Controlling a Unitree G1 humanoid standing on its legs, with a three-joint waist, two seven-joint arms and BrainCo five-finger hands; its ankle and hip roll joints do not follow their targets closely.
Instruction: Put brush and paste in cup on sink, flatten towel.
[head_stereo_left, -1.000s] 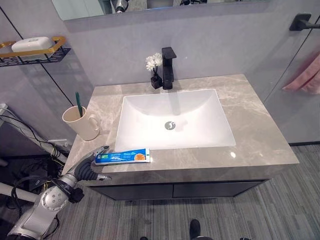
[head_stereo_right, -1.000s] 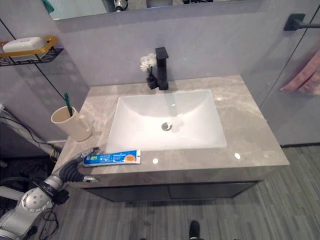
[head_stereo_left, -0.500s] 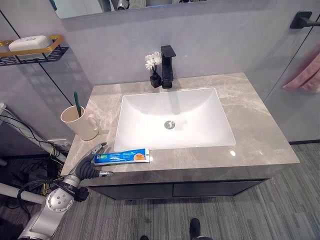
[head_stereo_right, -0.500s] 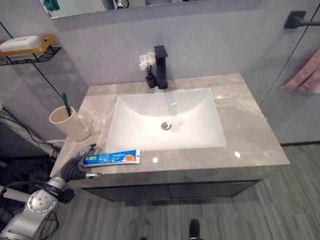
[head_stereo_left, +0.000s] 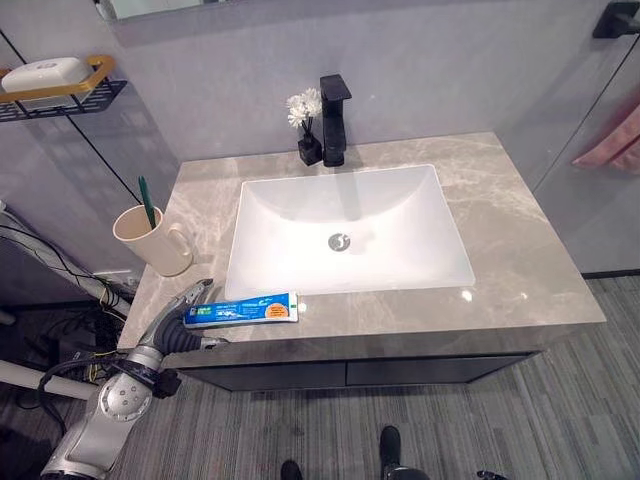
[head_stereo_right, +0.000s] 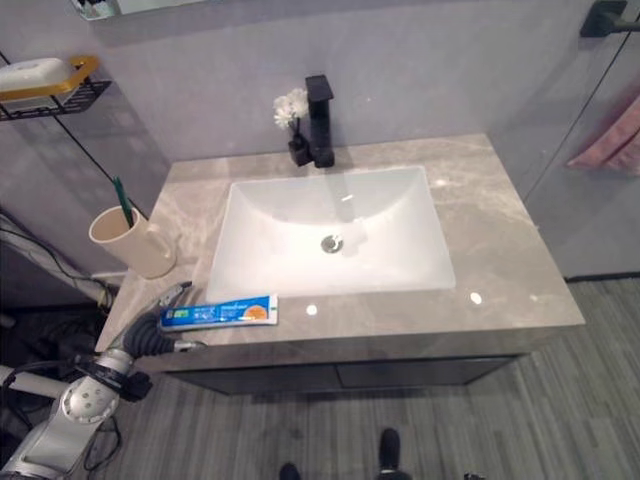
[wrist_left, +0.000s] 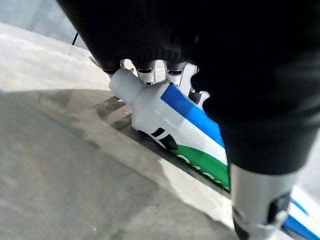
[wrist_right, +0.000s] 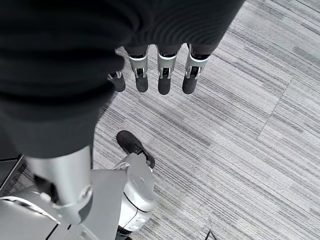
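A blue and white toothpaste tube (head_stereo_left: 243, 309) lies flat near the front left edge of the grey marble counter (head_stereo_left: 520, 260). My left hand (head_stereo_left: 173, 326) is at the tube's capped end, fingers (wrist_left: 152, 74) over the white cap and thumb on the other side. The fingers look fairly straight and the tube rests on the counter. A cream cup (head_stereo_left: 152, 241) with a green toothbrush (head_stereo_left: 146, 203) upright in it stands behind the hand. A pink towel (head_stereo_left: 612, 148) hangs bunched at the far right. My right hand (wrist_right: 164, 75) hangs open over the striped floor.
A white basin (head_stereo_left: 350, 230) sits in the middle of the counter, with a black tap (head_stereo_left: 335, 122) and a small vase of white flowers (head_stereo_left: 304, 112) behind it. A wall shelf (head_stereo_left: 60, 96) at the left holds a bar of soap.
The camera has shifted, so the whole scene sits a little differently. My left hand stays at the tube's capped end and the tube has not moved on the counter.
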